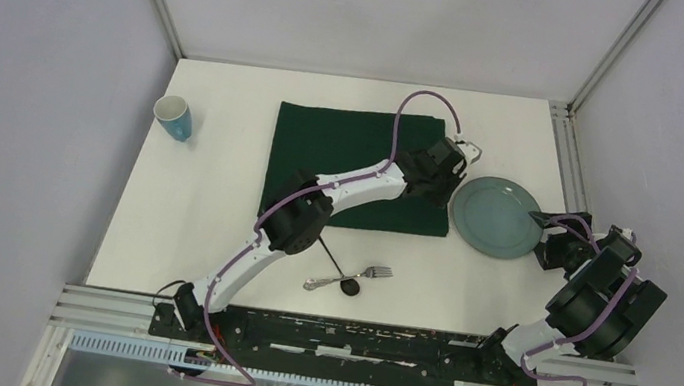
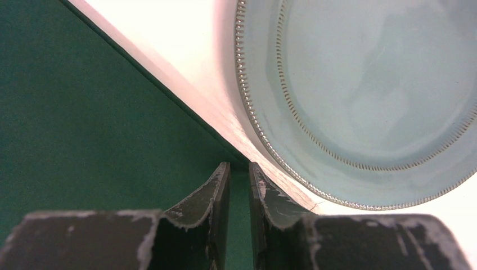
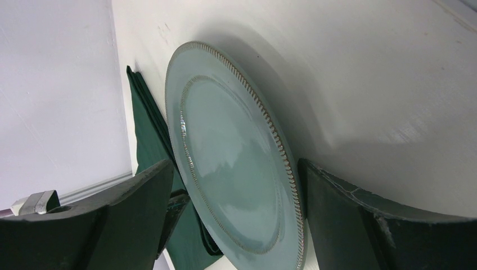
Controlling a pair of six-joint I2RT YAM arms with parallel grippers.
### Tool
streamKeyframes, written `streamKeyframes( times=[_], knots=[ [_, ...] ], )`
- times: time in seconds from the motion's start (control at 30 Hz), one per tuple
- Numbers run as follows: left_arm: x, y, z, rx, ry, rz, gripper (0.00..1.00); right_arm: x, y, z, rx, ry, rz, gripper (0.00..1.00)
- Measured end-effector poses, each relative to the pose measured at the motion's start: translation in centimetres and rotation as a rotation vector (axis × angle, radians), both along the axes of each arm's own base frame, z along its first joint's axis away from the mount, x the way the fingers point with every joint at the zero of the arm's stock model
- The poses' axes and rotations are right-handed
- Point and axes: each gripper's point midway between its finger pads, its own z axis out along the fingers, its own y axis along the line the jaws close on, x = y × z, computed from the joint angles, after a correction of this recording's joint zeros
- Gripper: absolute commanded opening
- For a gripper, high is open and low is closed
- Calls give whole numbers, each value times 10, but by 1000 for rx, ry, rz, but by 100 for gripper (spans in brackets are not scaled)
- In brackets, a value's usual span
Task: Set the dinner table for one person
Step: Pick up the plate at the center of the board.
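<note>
Cloth (image 1: pixel 343 158) placement is seemingly in hand, jaws of left gripper (image 2: pixel 239 169) nearly together, pinch unclear; plate (image 1: pixel 496 215) is to be gripped next by spread-jawed right gripper (image 3: pixel 235 169).

A: Overhead view was bright, with even, diffuse light from above. It was sharp to the corners. Only faint, soft shadows lay on the dinner table (image 1: pixel 195 203) beside the arms.

B: Left wrist view: the table strip just ahead of the left gripper (image 2: pixel 239 167) was blown out, pinkish-white, no texture. The plate (image 2: pixel 365 101) ahead and right of it held a mild sheen, its beaded rim crisp. The cloth (image 2: pixel 84 112) to its left read flat and dark.

A: Its fingers (image 2: pixel 214 208)?

B: Close to the lens, shaded, slightly soft.

A: Right wrist view: the plate between the prongs of the right gripper (image 3: pixel 235 169) carried pale reflections and threw a broad soft shadow on the table beyond. The prongs were underexposed. Wide-angle stretch squeezed the plate into a narrow oval.
</note>
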Motion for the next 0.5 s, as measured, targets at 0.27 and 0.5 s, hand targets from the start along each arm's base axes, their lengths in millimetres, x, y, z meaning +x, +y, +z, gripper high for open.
streamKeyframes(
  times=[0.27,0.5],
  knots=[
    [2,-4,2,-15,-12,-1,26,0,0,0,0,0,0,88],
    [4,-7,-4,-25,-16,-3,26,0,0,0,0,0,0,88]
  ],
)
